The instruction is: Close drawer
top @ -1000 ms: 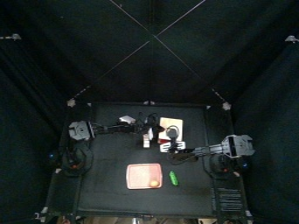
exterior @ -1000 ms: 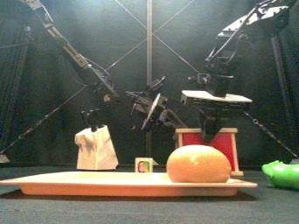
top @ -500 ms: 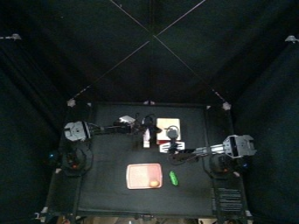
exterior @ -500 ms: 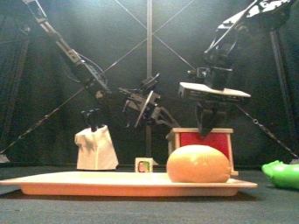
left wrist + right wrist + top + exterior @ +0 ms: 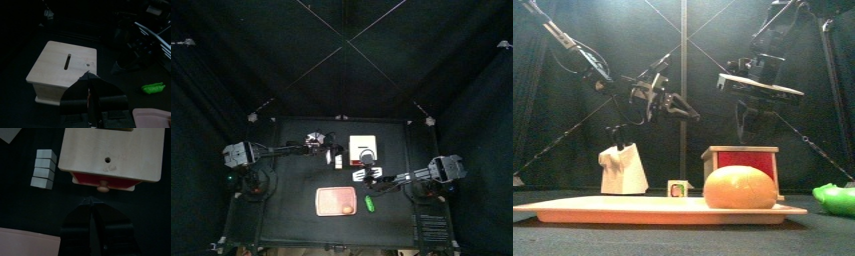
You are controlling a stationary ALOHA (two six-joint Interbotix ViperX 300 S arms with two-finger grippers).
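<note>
The drawer (image 5: 110, 150) is a cream box with a slot in its top (image 5: 63, 67). Its red front (image 5: 103, 179) with a round knob sits flush in the box. In the front view the drawer (image 5: 740, 160) stands behind an orange ball. My right gripper (image 5: 93, 203) hovers just off the knob, jaws shut with nothing between them, and hangs above the drawer (image 5: 751, 132). High to the left, my left gripper (image 5: 87, 76) is above the box's front corner, also shut and holding nothing. From above, the drawer (image 5: 364, 146) lies between both grippers.
A salmon board (image 5: 593, 210) with an orange ball (image 5: 740, 187) lies at the table's front. A white bag-like thing (image 5: 623, 170) stands at the left, a small cube (image 5: 679, 188) beside it. A green thing (image 5: 834, 197) lies at the right, a grey block (image 5: 44, 169) beside the drawer.
Both arms have risen in the front view. The left gripper drew back up and to the left; the right gripper lifted clear above the drawer.
</note>
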